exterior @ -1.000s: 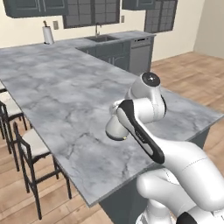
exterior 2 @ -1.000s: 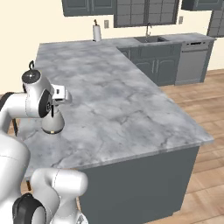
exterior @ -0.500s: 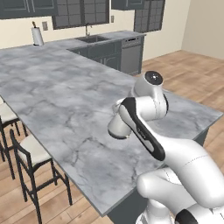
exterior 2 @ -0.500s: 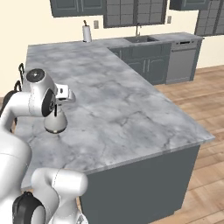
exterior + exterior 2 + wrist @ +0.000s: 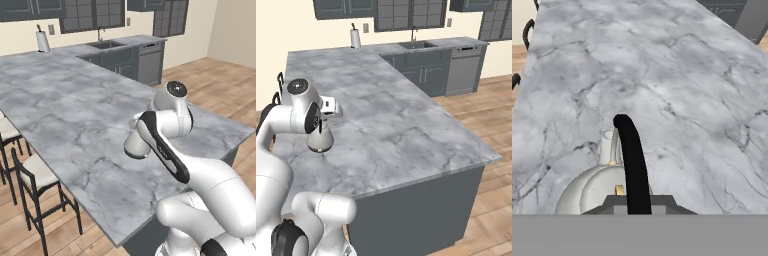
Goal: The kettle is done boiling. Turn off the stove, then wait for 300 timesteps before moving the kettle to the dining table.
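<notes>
The two-finger gripper is clamping the thin black arched handle of the small white pear-shaped kettle, so the body is hanging upright beneath it. The kettle is sitting low over the long grey-veined marble dining table, near its base-side edge, seemingly for set-down.

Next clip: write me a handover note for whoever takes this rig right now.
Gripper: shut on the kettle's black handle.
Kettle: under the hand, low over the dining table near its base-side edge; can't tell if it touches the marble.
Done: kettle brought over to the table.
Left: confirm it sits on the marble, open the gripper, lift clear of the handle.
</notes>
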